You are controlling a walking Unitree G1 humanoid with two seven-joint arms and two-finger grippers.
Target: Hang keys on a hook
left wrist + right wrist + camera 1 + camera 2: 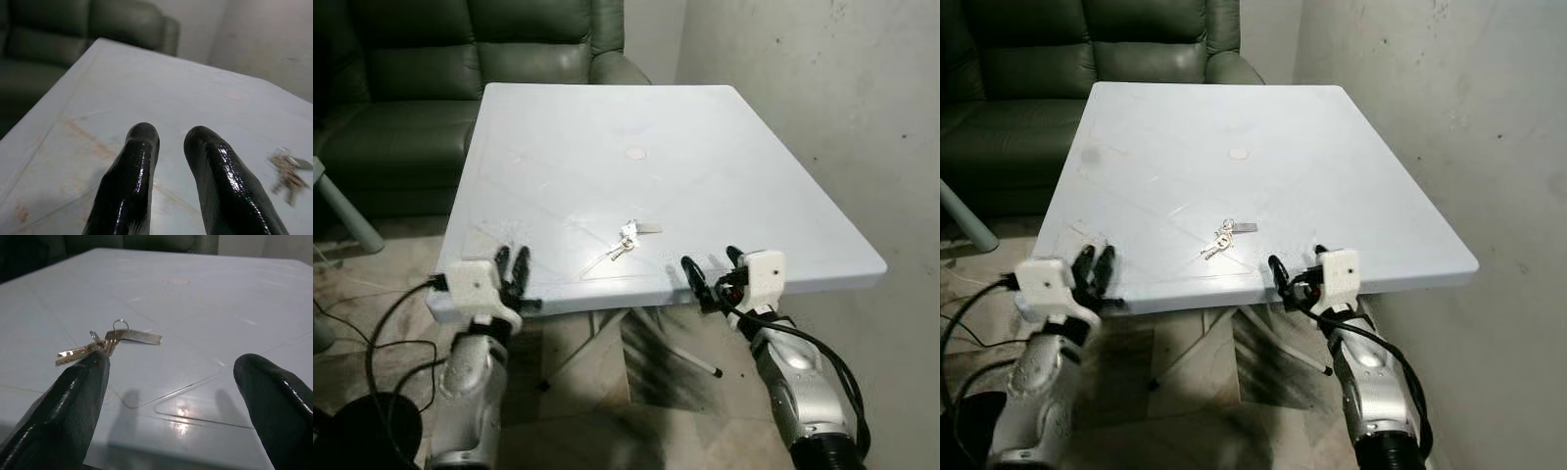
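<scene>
Left eye view: a bunch of keys lies flat on a white plastic table, a little below the centre of the frame and close to the table's near edge. At lower left, the left gripper sits at the table's near corner with its 2 black fingers nearly together and grasping nothing. At lower right, the right gripper hovers at the near edge, its 2 fingers spread wide and empty, with the keys just beyond them. A dark green leather sofa fills the upper left behind the table, and a bare grey wall runs down the right side. A small round mark shows near the tabletop's centre.
</scene>
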